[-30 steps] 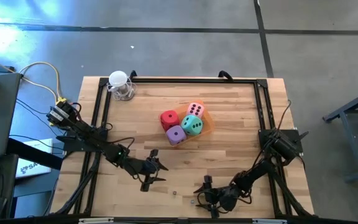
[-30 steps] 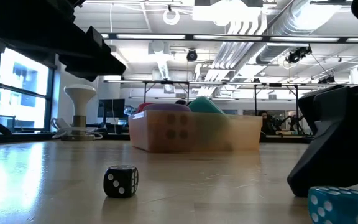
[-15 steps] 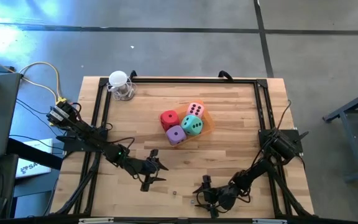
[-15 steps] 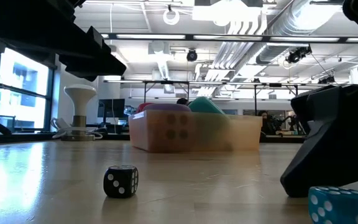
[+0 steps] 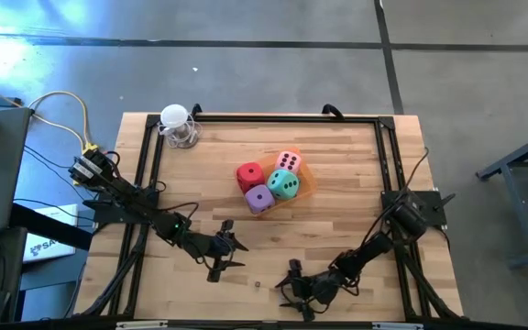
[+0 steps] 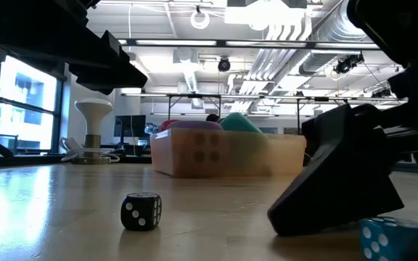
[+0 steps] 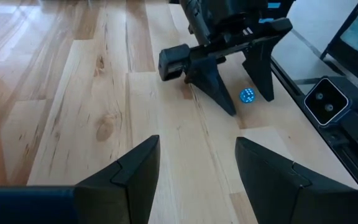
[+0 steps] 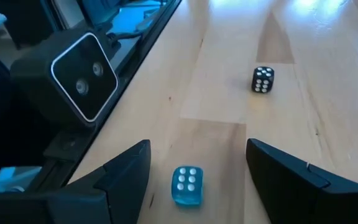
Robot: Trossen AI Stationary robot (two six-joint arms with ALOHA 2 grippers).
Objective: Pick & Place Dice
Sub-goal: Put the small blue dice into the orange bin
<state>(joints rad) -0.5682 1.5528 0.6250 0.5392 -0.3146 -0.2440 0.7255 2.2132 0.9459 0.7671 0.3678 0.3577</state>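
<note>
Four dice lie bunched at the table's middle on a translucent orange tray (image 5: pixel 306 180): red (image 5: pixel 250 175), pink (image 5: pixel 288 161), purple (image 5: pixel 260 198) and teal (image 5: pixel 284 183). No gripper touches them. My right gripper (image 8: pixel 197 149) is low at the near edge, open. Its fingers stand on either side of a tiny blue cube with white pips (image 8: pixel 187 185), clear of it. A tiny black cube with white pips (image 8: pixel 262 79) rests on the wood beyond it. My left gripper (image 7: pixel 197 168) hovers open left of centre, with nothing between its fingers.
A white knobbed stand (image 5: pixel 178 125) is at the far left corner. A black frame rail (image 5: pixel 264 117) borders the tabletop. The table-level camera box (image 8: pixel 82 74) sits on the near edge close to my right gripper. Bare wood lies between the grippers and the dice.
My right gripper has slid toward the table's left along the near edge and tipped a little lower. Its fingers now stand on either side of the tiny blue cube. Both tiny cubes and the four dice have stayed where they were.
</note>
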